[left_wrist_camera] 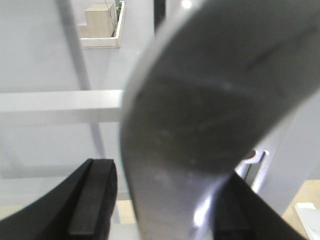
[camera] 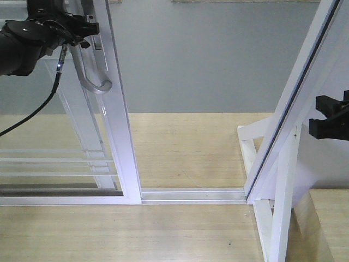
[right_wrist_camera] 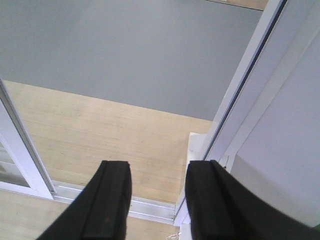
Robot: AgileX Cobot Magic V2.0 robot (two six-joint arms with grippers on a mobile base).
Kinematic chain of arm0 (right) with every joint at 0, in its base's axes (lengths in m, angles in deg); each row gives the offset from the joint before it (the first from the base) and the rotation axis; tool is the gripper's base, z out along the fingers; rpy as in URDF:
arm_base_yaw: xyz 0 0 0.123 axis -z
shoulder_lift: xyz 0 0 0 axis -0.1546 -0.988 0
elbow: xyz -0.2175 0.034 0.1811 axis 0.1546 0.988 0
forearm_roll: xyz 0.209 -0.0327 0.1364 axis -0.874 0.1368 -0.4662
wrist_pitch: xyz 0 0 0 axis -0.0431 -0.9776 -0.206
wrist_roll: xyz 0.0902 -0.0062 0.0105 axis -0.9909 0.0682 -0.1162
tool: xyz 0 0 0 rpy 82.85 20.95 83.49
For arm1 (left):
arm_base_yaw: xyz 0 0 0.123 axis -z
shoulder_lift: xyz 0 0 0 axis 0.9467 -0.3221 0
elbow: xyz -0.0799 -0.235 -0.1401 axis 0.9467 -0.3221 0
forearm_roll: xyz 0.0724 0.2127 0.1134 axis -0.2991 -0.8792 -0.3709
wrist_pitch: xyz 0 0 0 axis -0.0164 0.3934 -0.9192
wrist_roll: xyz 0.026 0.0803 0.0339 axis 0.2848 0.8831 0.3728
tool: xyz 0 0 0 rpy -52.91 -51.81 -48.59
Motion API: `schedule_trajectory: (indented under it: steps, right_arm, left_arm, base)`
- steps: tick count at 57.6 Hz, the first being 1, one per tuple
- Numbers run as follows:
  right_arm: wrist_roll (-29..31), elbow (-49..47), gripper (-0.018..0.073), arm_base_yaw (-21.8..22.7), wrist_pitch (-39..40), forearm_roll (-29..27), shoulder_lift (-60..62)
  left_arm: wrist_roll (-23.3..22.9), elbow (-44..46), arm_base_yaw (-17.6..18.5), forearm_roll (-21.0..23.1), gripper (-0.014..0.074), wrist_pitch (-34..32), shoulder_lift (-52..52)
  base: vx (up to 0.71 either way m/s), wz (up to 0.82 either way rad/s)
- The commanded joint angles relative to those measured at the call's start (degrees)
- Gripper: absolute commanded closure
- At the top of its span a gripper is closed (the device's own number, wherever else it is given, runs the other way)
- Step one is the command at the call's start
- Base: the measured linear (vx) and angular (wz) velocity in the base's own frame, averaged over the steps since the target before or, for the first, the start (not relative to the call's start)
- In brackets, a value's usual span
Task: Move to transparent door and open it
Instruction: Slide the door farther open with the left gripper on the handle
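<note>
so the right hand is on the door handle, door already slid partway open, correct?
Wrong arm. The left hand is on the handle of the transparent door; the front-facing view shows it, and the left wrist view has the handle between its fingers. The right hand holds nothing. The door is partway open.

**Room and background around the doorway**

In the front-facing view we see a plain grey wall filling the upper half of the scene, evenly and softly lit. Below it we note a light wooden floor with a fine horizontal grain, which continues in the foreground. A white metal floor track runs across the floor between the uprights. At right we observe a slanted white frame post with a dark seal along its edge, and beside it a white support bracket resting on the floor. In the left wrist view we make out, blurred, a pale wooden box in the distance.
</note>
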Motion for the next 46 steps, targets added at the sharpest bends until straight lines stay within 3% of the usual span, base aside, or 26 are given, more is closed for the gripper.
schedule_trajectory:
  steps: [1,19,27,37,46]
  right_arm:
    - [-0.12,-1.66,0.0215,0.2,3.77,1.05,0.58]
    - [-0.12,-1.66,0.0215,0.2,3.83,1.12,0.58]
    - [-0.12,-1.66,0.0215,0.2,3.83,1.12,0.58]
    - [-0.12,-1.66,0.0215,0.2,3.77,1.06,0.58]
    - [-0.12,-1.66,0.0215,0.2,3.77,1.06,0.58]
  left_arm:
    - [0.02,1.75,-1.73,-1.46,0.0136,-0.2,5.0]
    - [0.08,-4.97,-6.47,-1.7,0.0136,1.71,9.12]
    - [0.26,-8.23,-8.35,-4.68,0.0136,2.06,10.54]
    - [0.26,-10.28,-11.88,-4.63,0.0136,2.08,11.23]
    - [0.26,-10.28,-14.58,-4.51,0.0136,7.54,12.14]
  base:
    - [0.0,0.0]
    - [0.0,0.0]
    - [0.0,0.0]
    - [0.0,0.0]
    - [0.0,0.0]
